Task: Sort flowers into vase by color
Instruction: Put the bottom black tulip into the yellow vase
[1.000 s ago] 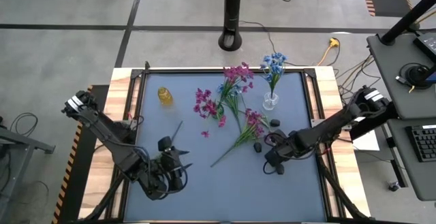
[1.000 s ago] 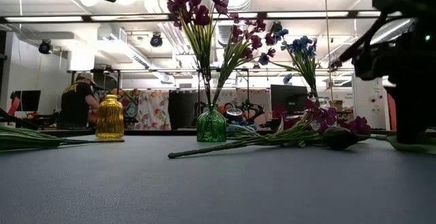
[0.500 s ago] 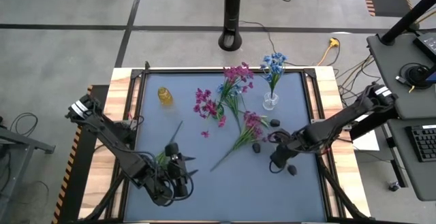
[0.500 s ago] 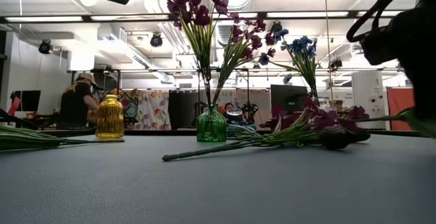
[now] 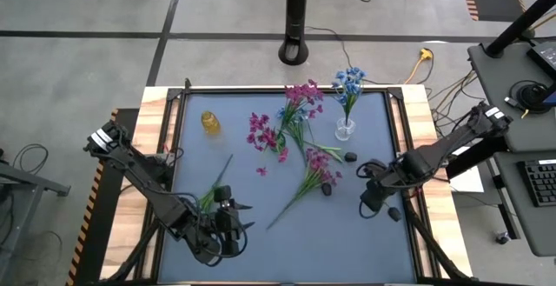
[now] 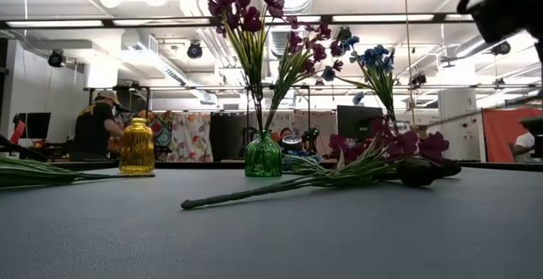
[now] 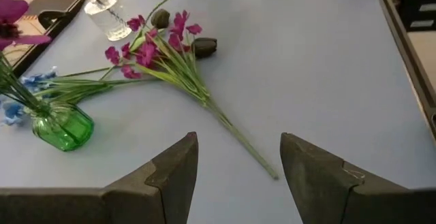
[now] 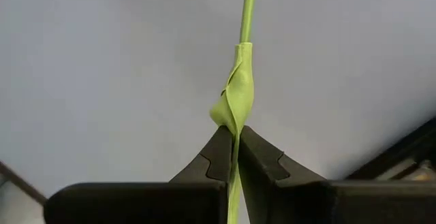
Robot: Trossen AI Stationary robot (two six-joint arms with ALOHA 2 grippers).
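Right wrist view shows the right gripper (image 8: 235, 157) clamped on a thin green stem (image 8: 245, 9), its two fingers pinched together just below a folded leaf. From above, that gripper (image 5: 372, 201) hangs over the table's right side with a dark bud (image 5: 394, 214) at the stem's end just beside it. The step in hand looks like carrying this dark flower to a vase; done well, the arm should lift until the bud clears the mat, keep the stem hanging roughly upright, and lower it into the neck slowly, since a thin stem pinched this tightly could swivel.

The left gripper (image 5: 228, 221) waits near the table's front left with its fingers apart, empty, over a green stem lying there.

Three vases stand at the back: a yellow vase (image 5: 209, 123), empty; a green vase (image 6: 263, 156) with magenta sprigs; a clear vase (image 5: 345, 129) with blue ones. One loose magenta sprig (image 5: 311, 175) lies mid-table. Two more dark buds (image 5: 349, 156) rest near it, three in all counting the held one. A small magenta piece lies apart.
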